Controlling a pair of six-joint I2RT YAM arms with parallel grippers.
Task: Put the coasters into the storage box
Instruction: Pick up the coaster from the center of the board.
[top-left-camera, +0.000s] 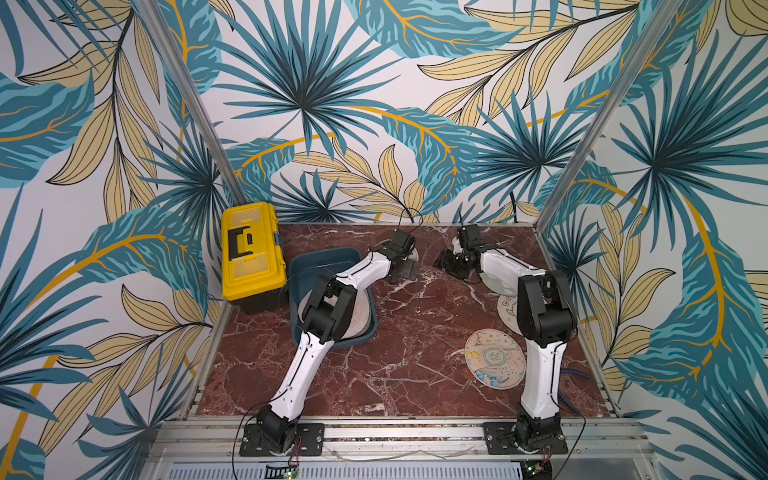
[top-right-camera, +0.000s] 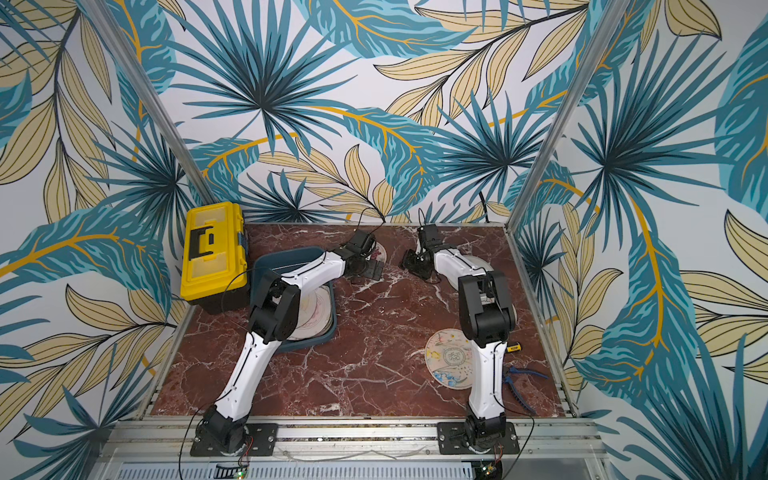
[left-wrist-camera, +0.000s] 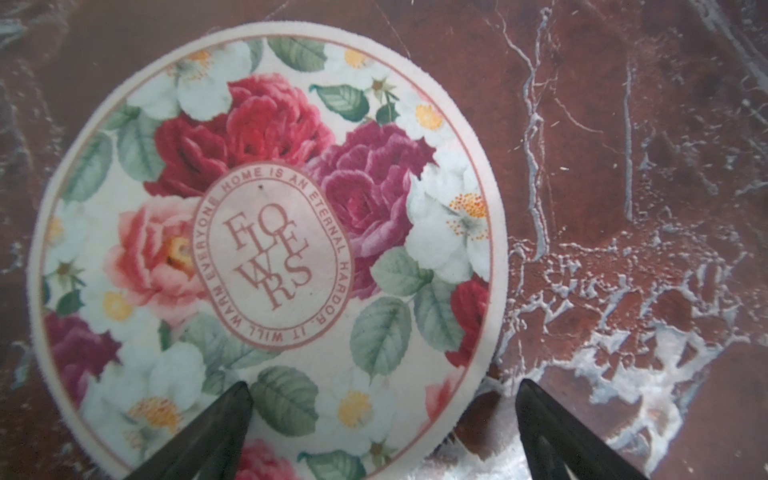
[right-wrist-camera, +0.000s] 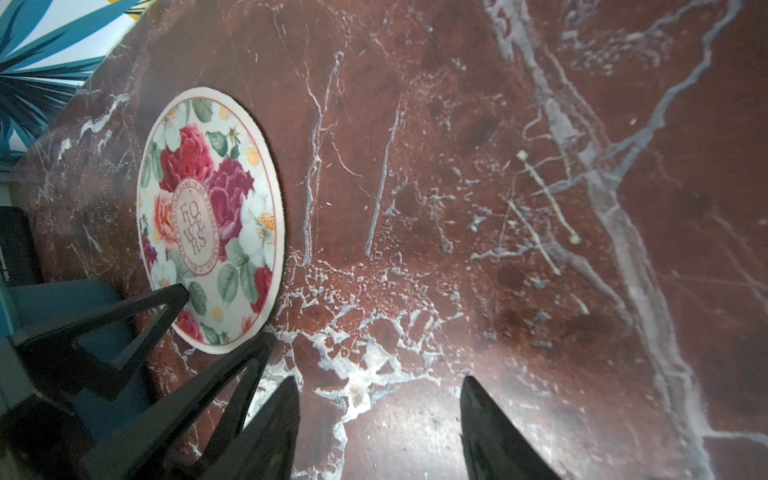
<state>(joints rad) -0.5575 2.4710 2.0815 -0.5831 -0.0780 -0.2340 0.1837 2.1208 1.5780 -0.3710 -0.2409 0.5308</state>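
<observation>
1. The box (top-left-camera: 300, 277) stands on the table (top-left-camera: 395, 374), just beside the yellow toolbox (top-left-camera: 251, 249). The left arm (top-left-camera: 305, 361) crosses above the box.
2. The boxed coaster (top-left-camera: 362, 318), pale with pink lines, lies flat inside the box. The left arm hides much of it. Whether more discs lie beneath it cannot be told.
3. The rose coaster (left-wrist-camera: 266, 249) lies flat on the table outside the box. It is just past the box's far corner, on the side toward the right arm (top-left-camera: 540, 374).
4. The left gripper (left-wrist-camera: 382, 392) has its jaws spread wide and holds nothing. One fingertip (left-wrist-camera: 230, 405) is over the rose coaster's printed face. The other fingertip (left-wrist-camera: 538, 409) is over bare table just off the rim. Contact with the disc cannot be confirmed.
5. The right gripper (right-wrist-camera: 380, 386) has its jaws parted with nothing between them. It sits low over bare table, farther from the box than the rose coaster, and points toward the box.
6. The cream coaster (top-left-camera: 494, 359), with a blue patch at its edge, lies flat on the table. It is well apart from the box, beside the right arm.
7. The half-hidden coaster (top-left-camera: 506, 309) lies under the right arm's elbow, also well apart from the box.
8. The pliers (top-right-camera: 519, 374) and the screwdriver (top-right-camera: 513, 347) lie beyond the right arm from the box.
</observation>
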